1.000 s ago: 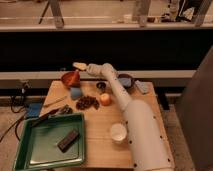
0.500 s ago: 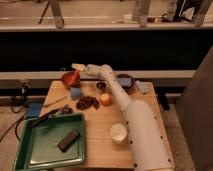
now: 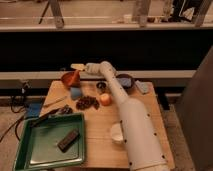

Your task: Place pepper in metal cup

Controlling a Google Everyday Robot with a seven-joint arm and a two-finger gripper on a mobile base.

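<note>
The pepper [image 3: 70, 79] is an orange-red shape at the back left of the wooden table [image 3: 100, 125]. My gripper [image 3: 77, 70] is at the end of the white arm [image 3: 125, 115], right over the pepper and touching or almost touching its top. The metal cup [image 3: 101, 86] is small, dark and round; it stands to the right of the pepper, beside the arm. The wider dark bowl with blue inside [image 3: 125, 80] is further right, partly behind the arm.
A blue block [image 3: 75, 92], a dark cluster [image 3: 87, 103] and an orange fruit [image 3: 105, 99] lie mid-table. A white cup [image 3: 117, 133] stands at the front. A green tray [image 3: 47, 145] holds a dark bar [image 3: 68, 140]. A grey-blue cloth [image 3: 142, 87] lies at the right.
</note>
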